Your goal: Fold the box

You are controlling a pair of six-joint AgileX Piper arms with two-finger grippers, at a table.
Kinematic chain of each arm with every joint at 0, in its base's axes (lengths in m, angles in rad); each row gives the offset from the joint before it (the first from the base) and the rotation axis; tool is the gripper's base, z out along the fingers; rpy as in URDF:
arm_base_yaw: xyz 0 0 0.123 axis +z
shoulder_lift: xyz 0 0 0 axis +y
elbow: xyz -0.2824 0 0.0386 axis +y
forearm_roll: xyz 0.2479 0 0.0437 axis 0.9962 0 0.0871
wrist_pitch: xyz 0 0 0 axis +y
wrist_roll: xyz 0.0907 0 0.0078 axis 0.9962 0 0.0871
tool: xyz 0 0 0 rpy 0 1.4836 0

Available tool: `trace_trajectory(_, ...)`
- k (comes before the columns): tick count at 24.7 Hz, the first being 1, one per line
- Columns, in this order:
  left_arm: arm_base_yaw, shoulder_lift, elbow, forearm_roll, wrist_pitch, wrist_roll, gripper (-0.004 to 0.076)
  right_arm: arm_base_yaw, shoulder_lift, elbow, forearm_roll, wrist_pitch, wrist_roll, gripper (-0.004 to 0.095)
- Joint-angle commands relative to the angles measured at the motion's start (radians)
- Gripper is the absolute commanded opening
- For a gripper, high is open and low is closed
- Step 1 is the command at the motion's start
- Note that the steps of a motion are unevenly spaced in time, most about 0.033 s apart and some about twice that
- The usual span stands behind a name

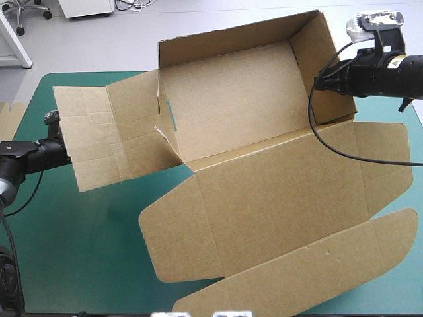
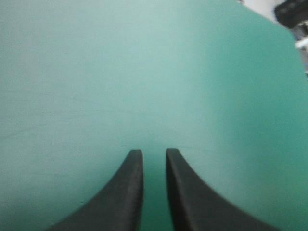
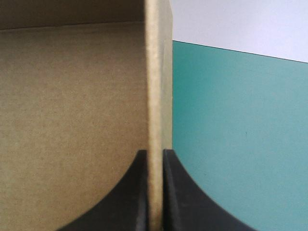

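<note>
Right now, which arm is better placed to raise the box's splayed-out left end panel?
Left. The left gripper sits at that panel's outer edge, fingers slightly apart with only teal-green cover between them. The right gripper is shut on the box's raised right end wall, so it is likely busy.

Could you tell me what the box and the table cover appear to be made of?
The box looks like brown corrugated board, matte: faint ribbing on its faces, a thick raw edge in the right gripper. The teal-green cover is smooth with a soft sheen, perhaps vinyl or rubber.
</note>
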Motion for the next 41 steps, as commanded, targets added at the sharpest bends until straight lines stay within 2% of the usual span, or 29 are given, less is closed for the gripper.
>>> trace_trajectory(1,-0.042,-0.034,-0.029,-0.219,0.133,0.083,0.0109,-0.005,-0.028,-0.019,0.037,-0.084,0.018,-0.0013)
trace_trajectory(6,-0.138,-0.034,-0.029,-0.351,0.232,0.129,0.0104,-0.005,-0.004,-0.019,0.028,-0.091,0.021,-0.0013)
trace_trajectory(10,-0.199,-0.034,-0.031,-0.408,0.297,0.137,0.0104,-0.005,0.027,-0.019,-0.031,-0.112,0.035,-0.0013)
trace_trajectory(13,-0.217,-0.034,-0.031,-0.583,0.387,0.163,0.0104,-0.005,0.077,-0.019,-0.049,-0.102,0.039,-0.0013)
trace_trajectory(19,-0.227,-0.036,-0.065,-0.661,0.387,0.173,0.0113,-0.005,0.1,-0.019,-0.068,-0.128,0.043,-0.0013)
trace_trajectory(25,-0.279,-0.036,-0.162,-0.666,0.387,0.139,0.0231,-0.005,0.115,-0.019,-0.07,-0.131,0.047,-0.0013)
trace_trajectory(28,-0.316,-0.036,-0.206,-0.666,0.385,0.125,0.0232,-0.005,0.12,-0.019,-0.074,-0.131,0.047,-0.0013)
trace_trajectory(34,-0.342,-0.036,-0.241,-0.65,0.315,0.117,0.0232,-0.005,0.125,-0.019,-0.072,-0.129,0.047,-0.0013)
trace_trajectory(41,-0.344,-0.036,-0.266,-0.646,0.304,0.096,0.0232,-0.005,0.125,-0.019,-0.074,-0.129,0.047,-0.0013)
